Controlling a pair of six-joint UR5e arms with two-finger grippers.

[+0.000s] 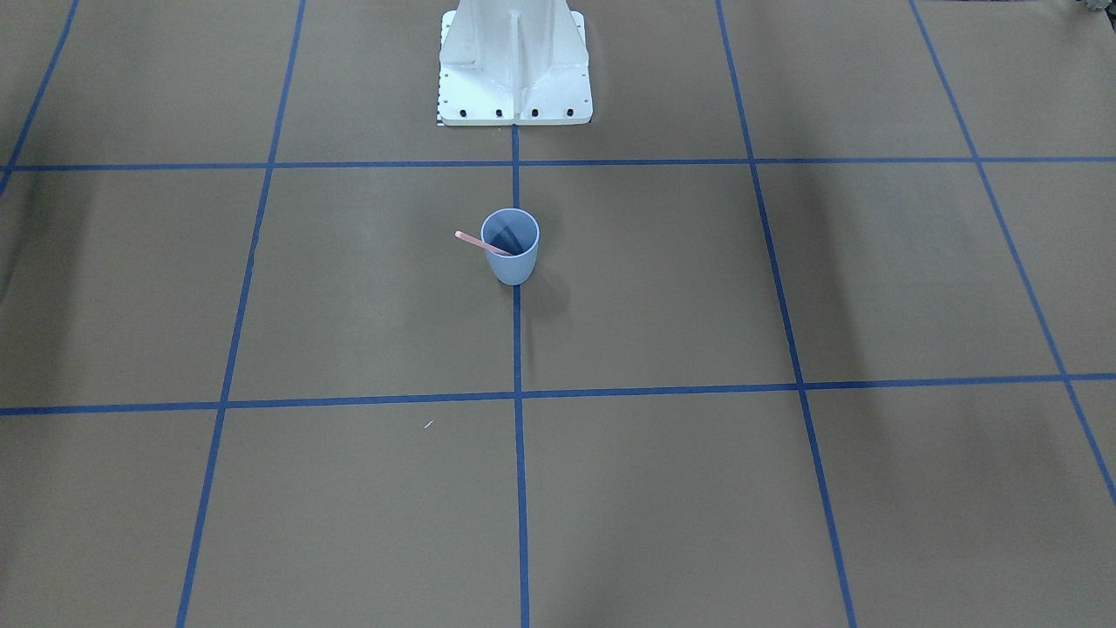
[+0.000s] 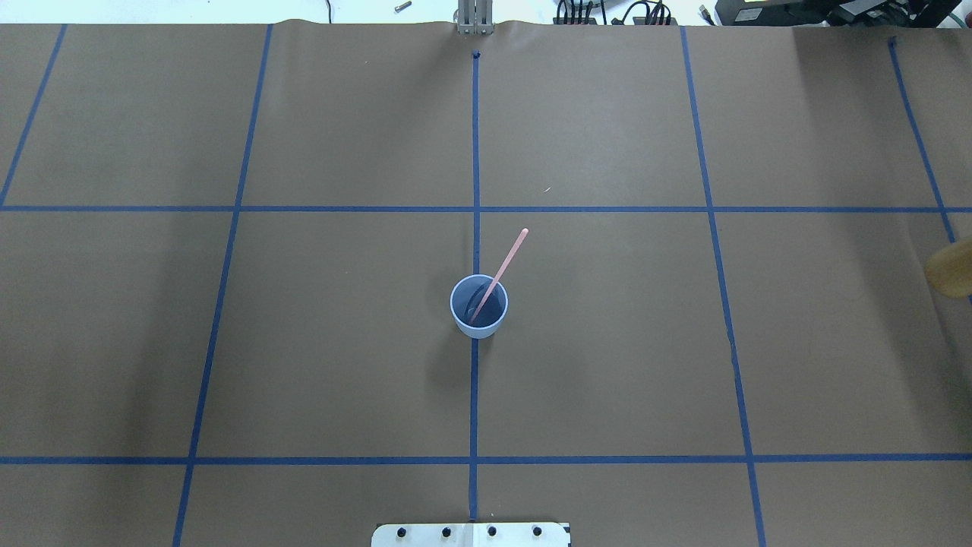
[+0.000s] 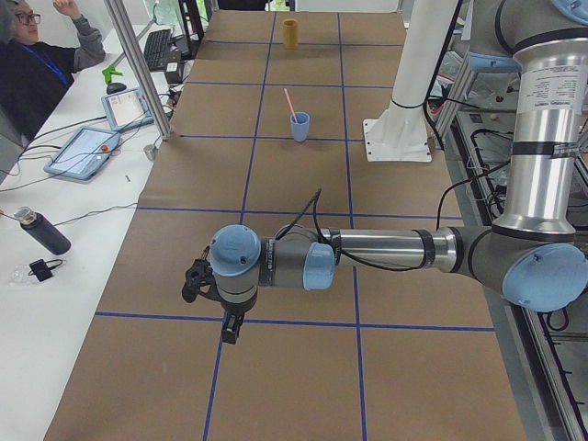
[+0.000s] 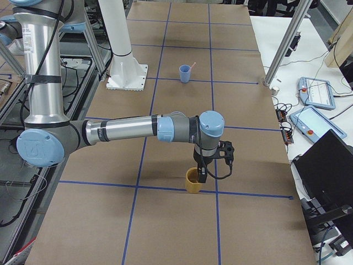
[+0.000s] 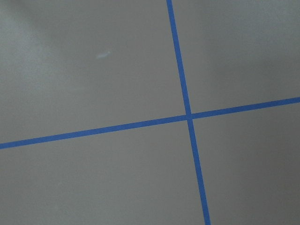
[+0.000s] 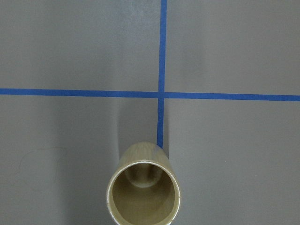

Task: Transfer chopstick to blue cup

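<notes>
The pale blue cup (image 1: 511, 253) (image 2: 478, 305) stands upright at the table's middle, on a blue tape line. The pink chopstick (image 1: 475, 242) (image 2: 507, 262) leans inside it, its lower end in the cup and its upper end sticking out over the rim. My left gripper (image 3: 227, 329) shows only in the exterior left view, pointing down over a tape crossing far from the cup; I cannot tell if it is open or shut. My right gripper (image 4: 202, 174) shows only in the exterior right view, just above a tan cup (image 4: 193, 182); its state cannot be told either.
The tan wooden cup (image 6: 143, 192) (image 2: 951, 267) stands upright and empty near the table's right end. The white robot pedestal (image 1: 514, 61) rises behind the blue cup. A person (image 3: 37, 64) sits at a side desk with tablets (image 3: 83, 152) and a bottle (image 3: 41, 231).
</notes>
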